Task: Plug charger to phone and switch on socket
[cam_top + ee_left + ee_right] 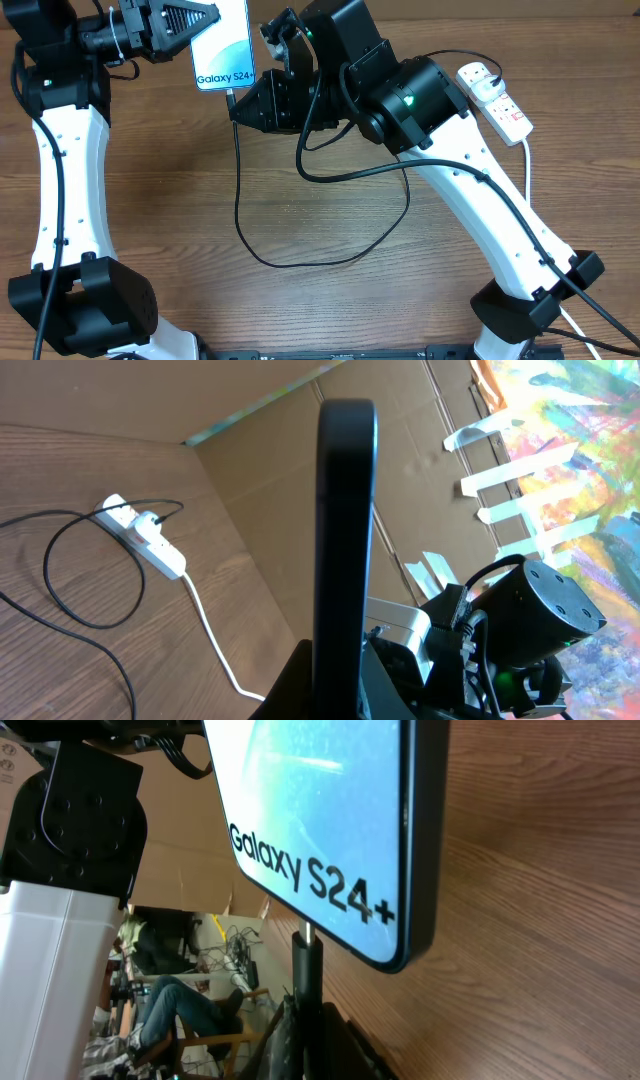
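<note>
Right wrist: our right gripper [240, 103] pinches the charger connector [307, 965] at the Galaxy S24+ phone [320, 820] port, metal showing, likely not seated; left gripper [200, 22] clamps phone aloft; power strip [495, 100] switch not yet flipped, we judge.

Overhead looks straight down; both wrist views close, sharing phone [222, 45].
</note>
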Controlling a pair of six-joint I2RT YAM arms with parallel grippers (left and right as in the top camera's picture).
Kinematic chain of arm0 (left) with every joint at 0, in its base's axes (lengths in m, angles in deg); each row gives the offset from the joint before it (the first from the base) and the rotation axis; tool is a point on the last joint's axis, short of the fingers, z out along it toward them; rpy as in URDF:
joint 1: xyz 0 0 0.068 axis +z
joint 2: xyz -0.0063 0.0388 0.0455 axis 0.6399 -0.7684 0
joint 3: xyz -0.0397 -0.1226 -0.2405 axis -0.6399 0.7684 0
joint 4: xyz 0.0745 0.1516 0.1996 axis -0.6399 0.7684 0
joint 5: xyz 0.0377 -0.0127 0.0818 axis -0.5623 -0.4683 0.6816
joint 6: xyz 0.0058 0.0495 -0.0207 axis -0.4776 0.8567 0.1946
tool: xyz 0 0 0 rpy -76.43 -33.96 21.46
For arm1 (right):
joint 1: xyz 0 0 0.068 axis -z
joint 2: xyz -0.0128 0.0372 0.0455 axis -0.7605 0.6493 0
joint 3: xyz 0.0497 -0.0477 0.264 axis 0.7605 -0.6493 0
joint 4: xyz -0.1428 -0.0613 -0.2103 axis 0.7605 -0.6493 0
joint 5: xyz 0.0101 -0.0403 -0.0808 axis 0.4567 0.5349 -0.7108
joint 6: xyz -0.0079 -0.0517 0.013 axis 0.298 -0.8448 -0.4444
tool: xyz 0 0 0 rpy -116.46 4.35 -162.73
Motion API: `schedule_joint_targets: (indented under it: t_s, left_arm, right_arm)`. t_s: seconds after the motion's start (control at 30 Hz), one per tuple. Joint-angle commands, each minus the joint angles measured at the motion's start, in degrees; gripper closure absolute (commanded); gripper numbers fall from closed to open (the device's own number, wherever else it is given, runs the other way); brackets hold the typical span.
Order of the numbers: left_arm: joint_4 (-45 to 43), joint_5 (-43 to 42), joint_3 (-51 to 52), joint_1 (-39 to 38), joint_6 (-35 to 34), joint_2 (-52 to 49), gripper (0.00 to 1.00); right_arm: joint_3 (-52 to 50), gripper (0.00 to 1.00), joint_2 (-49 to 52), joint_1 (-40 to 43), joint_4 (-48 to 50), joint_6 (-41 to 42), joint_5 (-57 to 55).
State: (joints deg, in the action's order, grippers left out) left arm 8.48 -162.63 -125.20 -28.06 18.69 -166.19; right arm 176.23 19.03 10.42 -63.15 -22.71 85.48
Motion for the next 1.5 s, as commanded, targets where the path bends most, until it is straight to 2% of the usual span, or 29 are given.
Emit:
schedule_joint_targets:
  t_s: [0.0, 0.43, 0.6, 0.8, 1.0, 1.1, 1.3, 1.37, 1.47]
  left_arm:
    - [-0.28, -2.51, -1.03, -0.52, -0.42, 0.50, 0.96]
    - [-0.28, -2.51, -1.03, -0.50, -2.12, 0.50, 0.96]
    - [-0.31, -2.51, -1.03, -0.33, 0.50, 0.52, 0.96]
    - [-0.26, -2.51, -1.03, -0.13, 2.08, 0.50, 0.96]
    - [-0.24, -2.36, -1.03, -0.07, 9.77, 0.50, 0.96]
    - [-0.07, -1.70, -1.03, -0.04, 10.84, 0.50, 0.96]
    - [2.27, -0.13, -1.01, -0.07, 14.91, 0.50, 0.96]
    - [7.91, 3.87, -1.01, -0.07, 18.91, 0.50, 0.96]
    - [20.41, 16.72, -1.01, -0.13, 24.35, 0.50, 0.96]
  right_arm:
    - [0.17, 0.96, -1.40, 0.92, 1.14, -0.66, -1.55]
    - [0.13, 0.96, -1.40, 0.94, 1.20, -1.81, -3.04]
    - [0.13, 0.96, -1.40, 0.92, -0.63, -3.28, -3.96]
    - [0.13, 0.96, -1.40, 0.92, -4.57, -3.61, -10.78]
    - [0.13, 0.96, -1.40, 0.92, -11.63, -3.65, -20.28]
    - [0.13, 0.86, -1.40, 0.92, -14.51, -3.54, -24.76]
    - [0.13, 0.54, -1.40, 0.92, -18.56, -3.19, -28.11]
    - [0.13, 0.42, -1.40, 0.92, -18.86, -3.21, -28.20]
    - [0.13, 0.35, -1.40, 0.94, -18.86, -3.19, -28.70]
